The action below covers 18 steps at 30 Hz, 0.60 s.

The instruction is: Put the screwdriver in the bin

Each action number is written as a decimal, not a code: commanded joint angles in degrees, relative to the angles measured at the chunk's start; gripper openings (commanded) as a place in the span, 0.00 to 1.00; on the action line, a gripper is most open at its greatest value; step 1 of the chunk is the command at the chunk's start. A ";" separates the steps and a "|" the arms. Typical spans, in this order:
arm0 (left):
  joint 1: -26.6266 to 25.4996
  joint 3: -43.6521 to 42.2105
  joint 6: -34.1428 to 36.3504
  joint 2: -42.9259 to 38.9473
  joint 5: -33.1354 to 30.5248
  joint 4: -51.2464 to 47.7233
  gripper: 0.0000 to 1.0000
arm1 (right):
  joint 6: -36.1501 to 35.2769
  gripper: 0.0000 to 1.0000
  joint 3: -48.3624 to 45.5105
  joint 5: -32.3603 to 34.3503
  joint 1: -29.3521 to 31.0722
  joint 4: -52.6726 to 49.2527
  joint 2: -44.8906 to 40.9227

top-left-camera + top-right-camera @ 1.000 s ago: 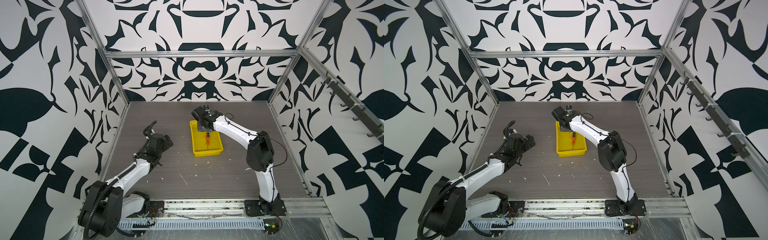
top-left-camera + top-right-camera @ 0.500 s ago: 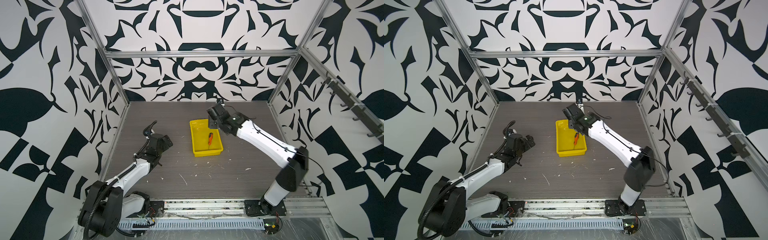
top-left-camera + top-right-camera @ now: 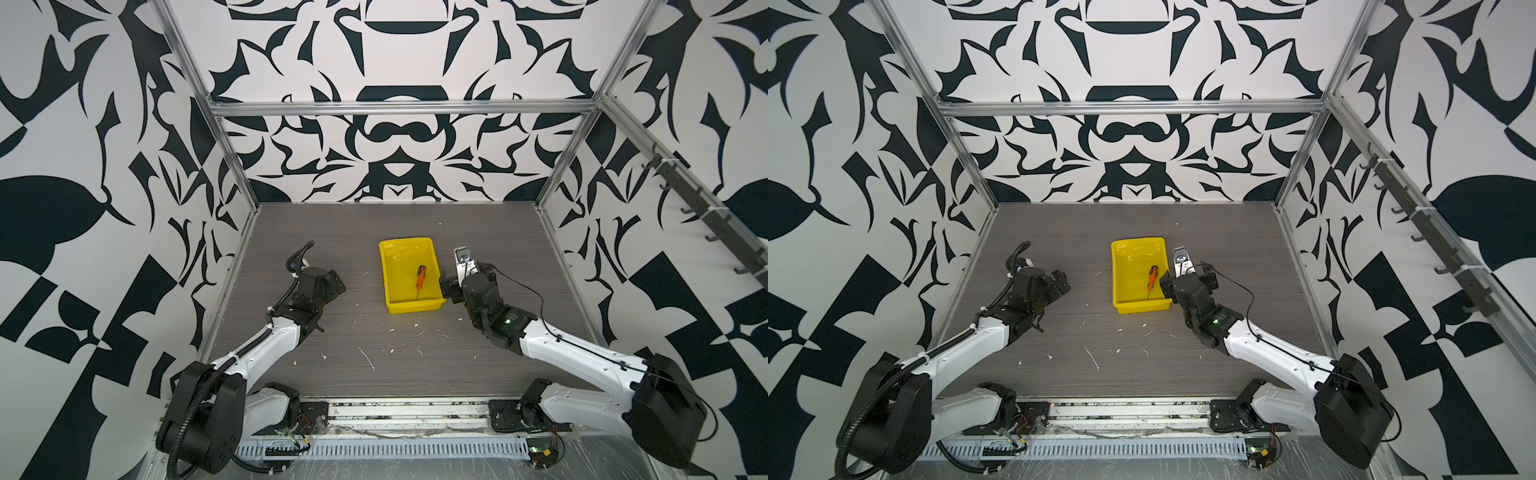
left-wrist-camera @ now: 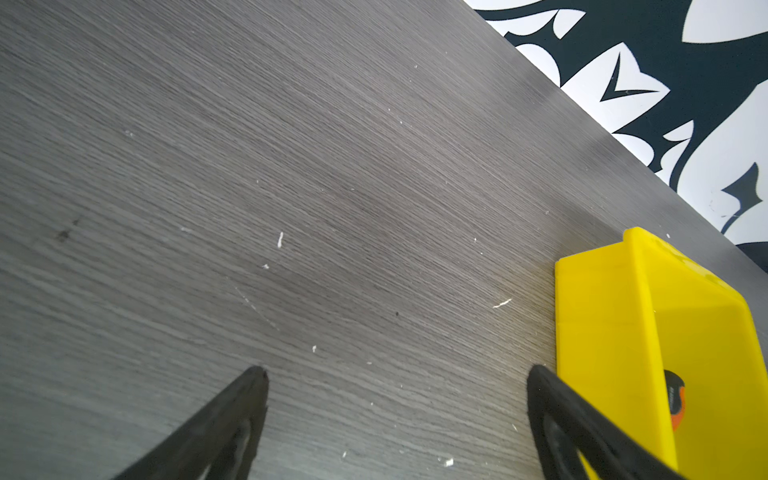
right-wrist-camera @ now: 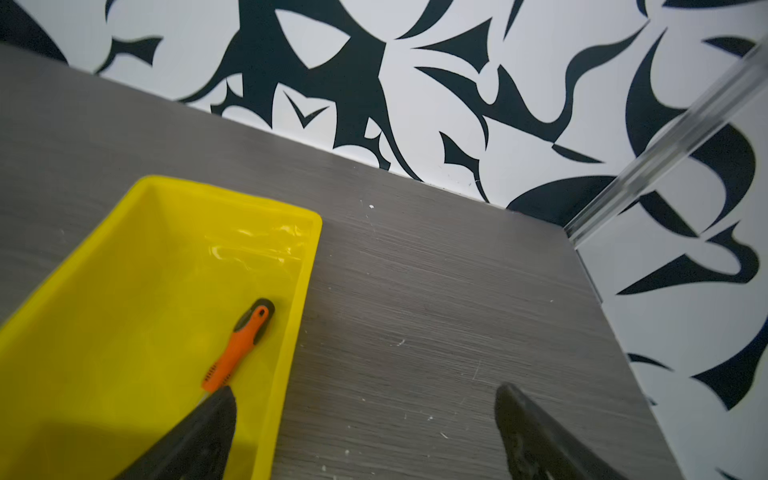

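Lying in bin point(image 3: 399, 270) by right wall: screwdriver point(image 3: 421, 277); right hand point(image 5: 365, 392) spread alongside.

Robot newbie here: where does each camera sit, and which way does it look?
Top views: high over the near edge, looking down at the table, left arm, right arm and the bin.
Left wrist: on the left arm, looking past the open left gripper over the table to the bin's outer wall.
Right wrist: on the right arm, looking past the open right gripper into the bin at the screwdriver.
Shared: every view shows the bin and screwdriver.
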 commanded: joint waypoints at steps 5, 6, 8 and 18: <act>0.10 1.82 -0.08 0.44 0.27 -0.69 1.00 | -18.38 1.00 -7.61 9.08 -1.86 23.44 2.69; 0.08 1.83 -0.09 0.44 0.21 -0.73 1.00 | -18.43 1.00 -9.19 8.75 -3.01 26.47 3.36; 0.08 1.80 0.01 0.37 0.22 -0.78 1.00 | -16.01 1.00 -11.21 7.02 -6.46 28.53 4.20; 0.08 1.92 0.03 0.52 0.36 -0.69 1.00 | -5.95 0.99 -14.45 -3.11 -21.88 30.39 7.09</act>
